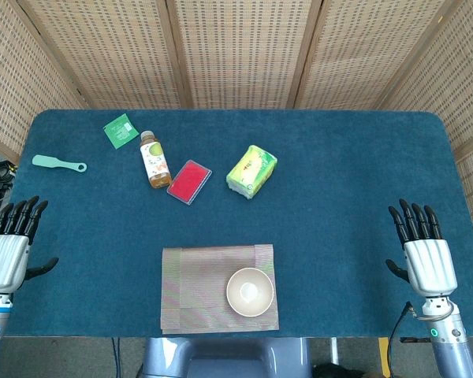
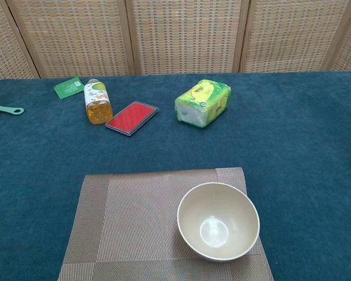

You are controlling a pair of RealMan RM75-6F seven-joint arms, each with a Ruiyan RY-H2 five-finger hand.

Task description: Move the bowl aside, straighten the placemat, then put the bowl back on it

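Note:
A cream bowl point(image 1: 250, 291) point(image 2: 218, 228) stands upright and empty on the right part of a woven grey-brown placemat point(image 1: 197, 287) point(image 2: 134, 216) near the table's front edge. The mat's right end lies flat. My left hand point(image 1: 8, 244) hovers above the table's left edge, fingers straight and apart, holding nothing. My right hand point(image 1: 424, 248) hovers near the right edge, also flat with fingers apart and empty. Both hands are far from the bowl. The chest view shows neither hand.
Further back lie a juice bottle point(image 1: 153, 160) point(image 2: 97, 101) on its side, a red flat case point(image 1: 189, 182) point(image 2: 131, 117), a yellow-green tissue pack point(image 1: 251, 171) point(image 2: 202, 102), a green packet point(image 1: 121, 130) point(image 2: 68, 87) and a mint-green utensil point(image 1: 58, 164) point(image 2: 4, 109). Wicker screens stand behind the table.

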